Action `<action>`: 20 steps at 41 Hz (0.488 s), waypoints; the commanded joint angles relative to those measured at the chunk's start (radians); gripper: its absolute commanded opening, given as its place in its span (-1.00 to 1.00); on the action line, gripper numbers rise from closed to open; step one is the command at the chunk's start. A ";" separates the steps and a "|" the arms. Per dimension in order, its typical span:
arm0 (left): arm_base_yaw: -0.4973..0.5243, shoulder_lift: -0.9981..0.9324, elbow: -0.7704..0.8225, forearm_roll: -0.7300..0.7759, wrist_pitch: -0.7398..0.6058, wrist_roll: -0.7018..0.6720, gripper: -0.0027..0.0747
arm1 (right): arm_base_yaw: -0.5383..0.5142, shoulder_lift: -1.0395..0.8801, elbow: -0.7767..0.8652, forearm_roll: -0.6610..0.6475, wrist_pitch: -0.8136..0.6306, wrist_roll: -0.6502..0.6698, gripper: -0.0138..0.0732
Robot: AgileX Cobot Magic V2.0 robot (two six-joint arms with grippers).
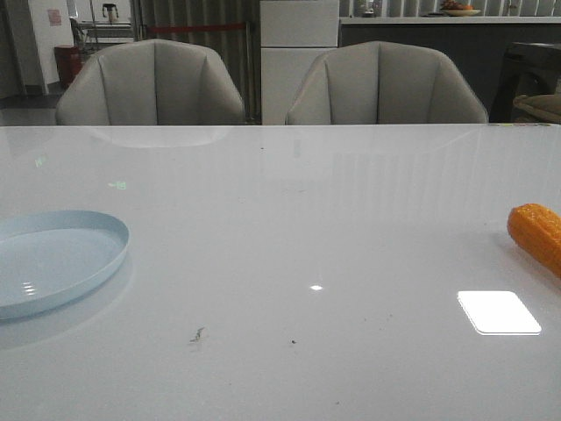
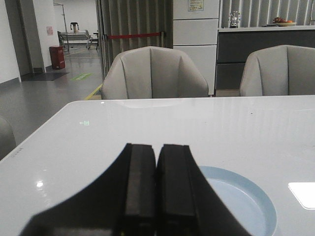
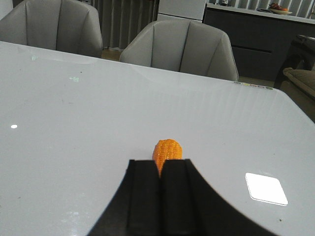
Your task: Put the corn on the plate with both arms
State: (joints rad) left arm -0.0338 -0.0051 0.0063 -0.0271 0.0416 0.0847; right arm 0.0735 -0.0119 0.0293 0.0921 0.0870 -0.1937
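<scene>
Left pincer (image 2: 157, 191) pressed together | right pincer (image 3: 161, 196) pressed together, empty | corn (image 3: 167, 152) on surface (image 1: 289, 228) | plate (image 1: 53, 263) apart | no legible writing

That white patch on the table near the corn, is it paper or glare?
Glare: in the front view the bright patch on the glossy table beside the corn looks like a reflected ceiling light; the right wrist view shows it too, the left wrist view near the plate.

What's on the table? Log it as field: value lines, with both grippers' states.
corn: lying on the table, far right, partly out of the front view
plate: far left, nothing on it
left gripper: shut, holding nothing, near the plate
right gripper: shut, holding nothing, above the table, on the near side of the corn
task: corn not yet picked up
</scene>
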 commanded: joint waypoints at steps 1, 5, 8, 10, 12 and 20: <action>-0.001 -0.016 0.037 -0.003 -0.094 -0.009 -0.70 | 0.001 -0.022 -0.022 -0.007 -0.079 0.001 -0.56; -0.001 -0.016 0.037 -0.003 -0.094 -0.009 -0.70 | 0.001 -0.022 -0.022 -0.007 -0.079 0.001 -0.56; -0.001 -0.016 0.037 -0.003 -0.094 -0.009 -0.70 | 0.001 -0.022 -0.022 -0.007 -0.079 0.001 -0.56; -0.001 -0.016 0.037 -0.003 -0.094 -0.009 -0.70 | 0.001 -0.022 -0.022 -0.007 -0.079 0.001 -0.56; -0.001 -0.016 0.037 -0.003 -0.094 -0.009 -0.70 | 0.001 -0.022 -0.022 -0.007 -0.079 0.001 -0.56; -0.001 -0.016 0.037 -0.003 -0.113 -0.009 -0.70 | 0.001 -0.022 -0.022 -0.007 -0.079 0.001 -0.56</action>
State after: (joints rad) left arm -0.0338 -0.0051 0.0063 -0.0271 0.0349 0.0847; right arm 0.0735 -0.0119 0.0293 0.0921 0.0870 -0.1937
